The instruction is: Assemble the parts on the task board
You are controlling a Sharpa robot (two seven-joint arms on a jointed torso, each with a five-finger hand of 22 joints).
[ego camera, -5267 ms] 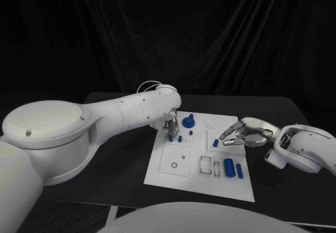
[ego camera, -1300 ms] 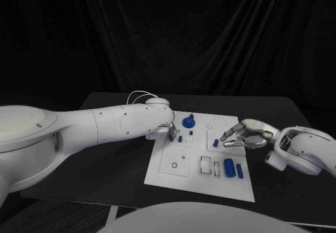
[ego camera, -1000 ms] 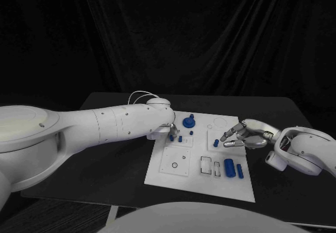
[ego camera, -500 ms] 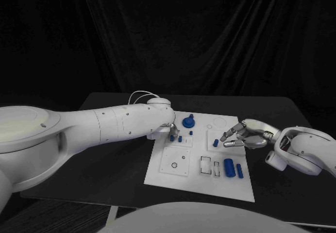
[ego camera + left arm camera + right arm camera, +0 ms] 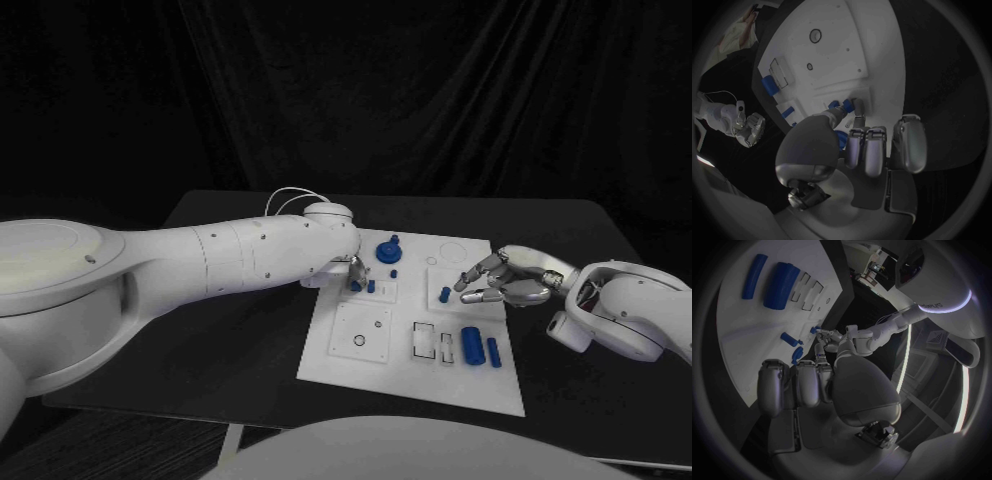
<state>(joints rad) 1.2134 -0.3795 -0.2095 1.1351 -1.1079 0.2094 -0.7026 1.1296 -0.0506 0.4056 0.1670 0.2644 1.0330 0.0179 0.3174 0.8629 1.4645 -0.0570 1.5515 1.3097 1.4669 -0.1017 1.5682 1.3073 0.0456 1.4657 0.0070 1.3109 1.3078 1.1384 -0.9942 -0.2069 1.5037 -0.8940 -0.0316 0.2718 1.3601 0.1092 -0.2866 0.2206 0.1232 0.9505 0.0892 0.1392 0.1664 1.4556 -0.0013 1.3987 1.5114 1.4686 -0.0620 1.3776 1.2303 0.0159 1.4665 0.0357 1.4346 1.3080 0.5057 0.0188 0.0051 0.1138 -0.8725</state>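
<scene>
We find the task board (image 5: pixel 411 345) lying flat in the middle of the black worktop (image 5: pixel 231 330), with blue parts spread over it. The left hand (image 5: pixel 351 270) is down at the board's far left corner; its fingers (image 5: pixel 870 150) are bent in over a small blue peg (image 5: pixel 355 285) there. They appear to pinch it, presumably to seat it in its hole, though we cannot tell for certain that it is gripped. A round blue knob (image 5: pixel 388 250) stands just beyond. The right hand (image 5: pixel 498 280) hovers over the board's right edge, fingers loosely curled and grasping nothing, near a small blue pin (image 5: pixel 444 294); we judge it is waiting clear of the work. A thick blue cylinder (image 5: pixel 470 345) and a slimmer blue bar (image 5: pixel 493 351) lie loose nearer the robot, not yet fitted. A dark curtain (image 5: pixel 433 100) closes the room behind.
</scene>
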